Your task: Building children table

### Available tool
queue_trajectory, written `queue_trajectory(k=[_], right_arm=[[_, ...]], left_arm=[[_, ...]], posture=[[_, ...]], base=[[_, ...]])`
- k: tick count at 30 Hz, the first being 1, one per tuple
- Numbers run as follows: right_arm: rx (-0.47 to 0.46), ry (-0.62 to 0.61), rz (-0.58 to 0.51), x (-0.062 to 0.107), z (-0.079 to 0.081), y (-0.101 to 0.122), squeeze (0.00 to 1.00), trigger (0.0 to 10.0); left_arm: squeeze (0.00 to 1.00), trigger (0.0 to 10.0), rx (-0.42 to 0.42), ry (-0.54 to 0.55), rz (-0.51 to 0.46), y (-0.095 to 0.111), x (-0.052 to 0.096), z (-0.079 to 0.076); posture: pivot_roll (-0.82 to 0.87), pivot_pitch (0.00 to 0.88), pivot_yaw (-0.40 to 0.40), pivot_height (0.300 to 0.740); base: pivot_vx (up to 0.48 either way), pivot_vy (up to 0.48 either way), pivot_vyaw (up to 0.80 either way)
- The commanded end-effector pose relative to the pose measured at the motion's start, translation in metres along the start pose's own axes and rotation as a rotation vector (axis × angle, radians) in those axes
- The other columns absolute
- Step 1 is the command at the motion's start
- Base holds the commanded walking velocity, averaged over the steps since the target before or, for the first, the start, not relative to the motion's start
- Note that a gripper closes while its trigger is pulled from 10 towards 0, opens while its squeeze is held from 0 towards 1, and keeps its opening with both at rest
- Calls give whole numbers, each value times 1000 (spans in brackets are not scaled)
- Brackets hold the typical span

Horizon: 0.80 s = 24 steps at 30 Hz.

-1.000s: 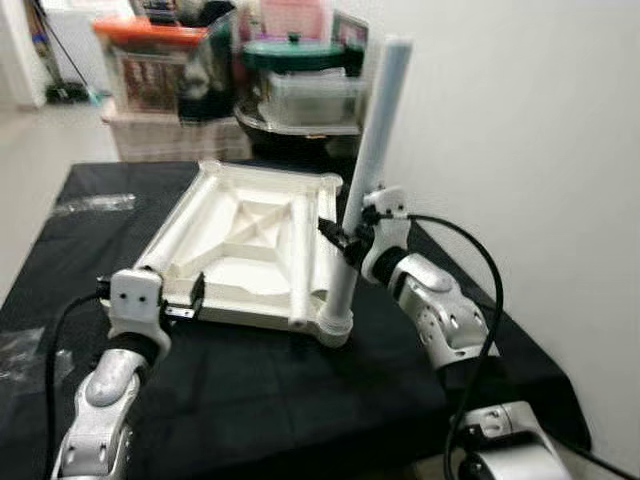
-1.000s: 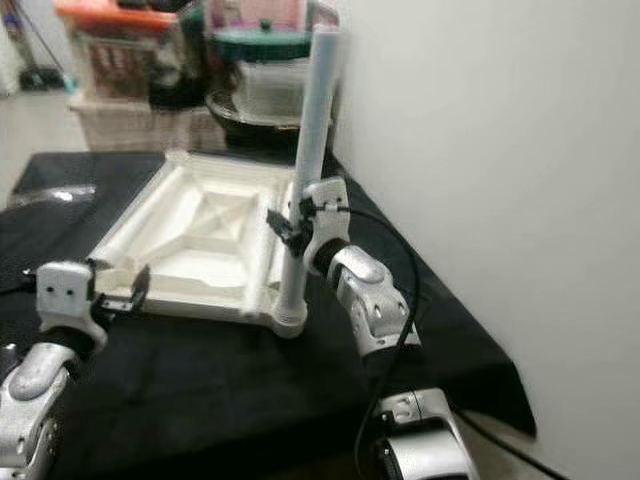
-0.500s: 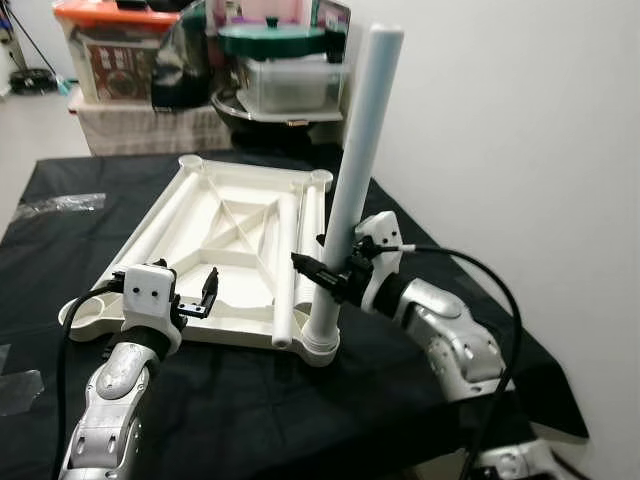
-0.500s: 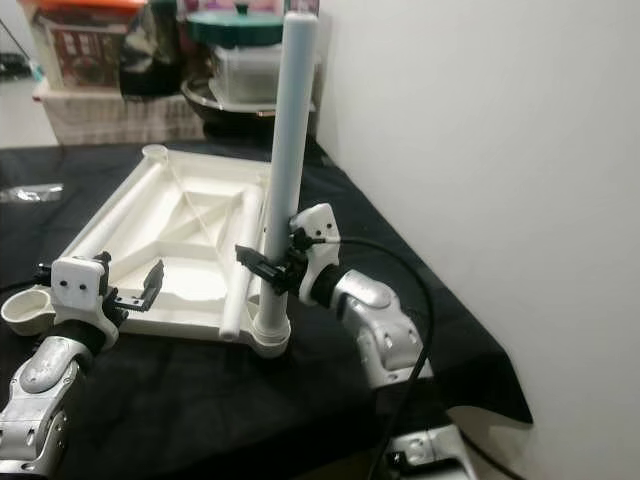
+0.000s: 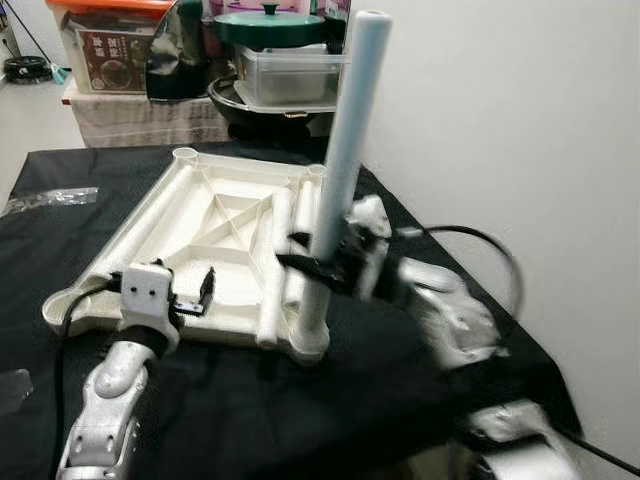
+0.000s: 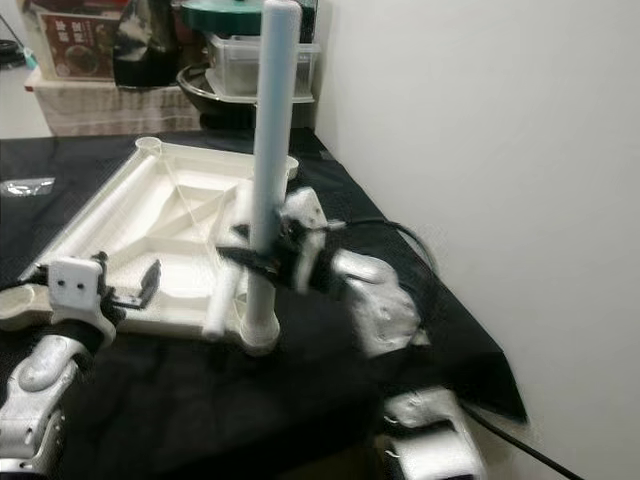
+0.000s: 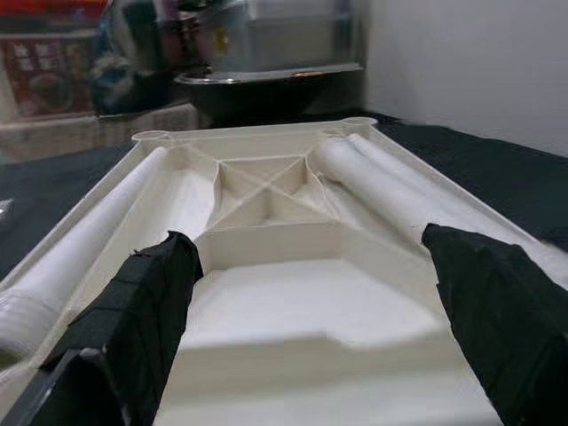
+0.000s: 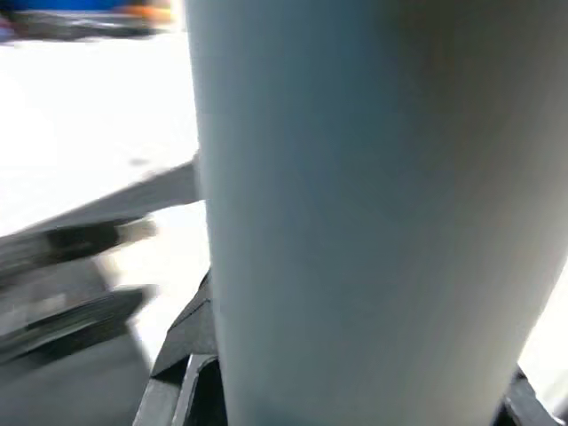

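A white plastic children's tabletop [image 5: 215, 235] lies upside down on the black-clothed table, ribs showing. One pale blue-white leg [image 5: 340, 150] stands upright in the tabletop's near right corner socket [image 5: 308, 345]. My right gripper [image 5: 315, 268] is shut on that leg low down; in the right wrist view the leg [image 8: 373, 213] is very close between the black fingers [image 8: 182, 346]. More loose legs [image 7: 390, 200] lie inside the tabletop. My left gripper [image 5: 195, 298] stands open at the tabletop's near edge [image 7: 311, 351], its fingers [image 7: 133, 311] spread wide.
Storage bins [image 5: 110, 55] and a black pan holding a clear plastic box with a green lid [image 5: 265, 25] on top crowd the far end of the table. A white wall [image 5: 500, 130] runs along the right. Bare black cloth [image 5: 260, 400] lies near me.
The camera has shifted a little. My right arm is blurred and moving while still holding the upright leg. The left gripper stays open at the near edge.
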State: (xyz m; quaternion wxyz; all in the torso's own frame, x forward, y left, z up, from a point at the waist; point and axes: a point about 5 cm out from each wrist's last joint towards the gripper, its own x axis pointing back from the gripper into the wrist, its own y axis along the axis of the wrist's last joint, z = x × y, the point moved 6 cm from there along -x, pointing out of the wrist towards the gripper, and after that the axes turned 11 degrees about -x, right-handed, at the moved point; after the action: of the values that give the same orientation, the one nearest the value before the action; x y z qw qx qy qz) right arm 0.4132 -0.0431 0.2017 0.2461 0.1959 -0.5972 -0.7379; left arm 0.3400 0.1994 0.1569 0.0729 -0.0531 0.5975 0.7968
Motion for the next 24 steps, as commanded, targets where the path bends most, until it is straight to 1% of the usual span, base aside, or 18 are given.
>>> queue_trajectory(k=[1,2,4,6,7,8,9,13,14,15,17,18,19,20,21,22,23,24], right_arm=[[40,-674,54,51,-89,-29,0,0],[40,-674,54,51,-89,-29,0,0],[30,-788,-14,77,-91,-23,0,0],[59,-786,-61,85,-81,-16,0,0],[59,-786,-61,85,-81,-16,0,0],[48,-761,-80,85,-75,-13,0,10000],[30,-704,-117,82,-67,-6,0,10000],[28,-682,-158,78,-62,1,0,10000],[13,-599,-186,69,-57,8,1000,10000],[-26,-531,-209,62,-53,14,1000,10000],[-50,-462,-210,55,-47,21,1000,10000],[-50,-462,-210,55,-47,21,1000,10000],[-76,-293,-182,44,-36,28,0,10000],[-76,-293,-182,44,-36,28,0,10000],[-13,-76,-156,42,-25,39,0,10000],[45,105,-93,46,-20,40,0,10000],[91,229,-50,51,-18,40,0,10000],[91,229,-50,51,-18,40,0,10000]], left_arm=[[0,10000,-8,9,13,-4,5,0],[0,10000,-8,9,13,-4,5,0],[0,10000,-6,13,15,-4,6,1],[0,10000,-7,13,15,-4,6,2],[0,10000,-7,13,15,-4,6,2],[0,10000,-6,10,17,-5,6,1],[0,10000,-4,3,19,-6,5,-1],[0,10000,-2,-2,19,-7,5,-3],[0,10000,0,-5,17,-6,4,-5],[0,10000,1,-7,14,-5,2,-6],[0,10000,2,-7,11,-4,1,-6],[0,10000,2,-7,11,-4,1,-6],[0,10000,3,-6,9,-3,0,-6],[0,10000,3,-6,9,-3,0,-6],[0,10000,3,-5,9,-4,0,-5],[0,10000,1,-7,10,-4,1,-5],[0,10000,0,-8,10,-4,1,-5],[0,10000,0,-8,10,-4,1,-5]], posture=[[92,0,-135,740],[92,0,-135,740],[91,0,-134,740],[79,0,-127,740],[79,0,-127,740],[67,0,-119,740],[59,0,-114,740],[59,0,-114,740],[55,0,-112,740],[55,0,-112,740],[55,0,-115,740],[55,0,-115,740],[59,0,-114,740],[59,0,-114,740],[60,0,-112,740],[66,0,-116,740],[70,0,-120,740],[70,0,-120,740]], base=[[0,0,0],[0,0,0],[0,0,0],[0,0,0],[0,0,0],[0,0,0],[0,0,0],[0,0,0],[0,0,0],[0,0,0],[0,0,0],[0,0,0],[0,0,0],[0,0,0],[0,0,0],[0,0,0],[0,0,0],[0,0,0]])
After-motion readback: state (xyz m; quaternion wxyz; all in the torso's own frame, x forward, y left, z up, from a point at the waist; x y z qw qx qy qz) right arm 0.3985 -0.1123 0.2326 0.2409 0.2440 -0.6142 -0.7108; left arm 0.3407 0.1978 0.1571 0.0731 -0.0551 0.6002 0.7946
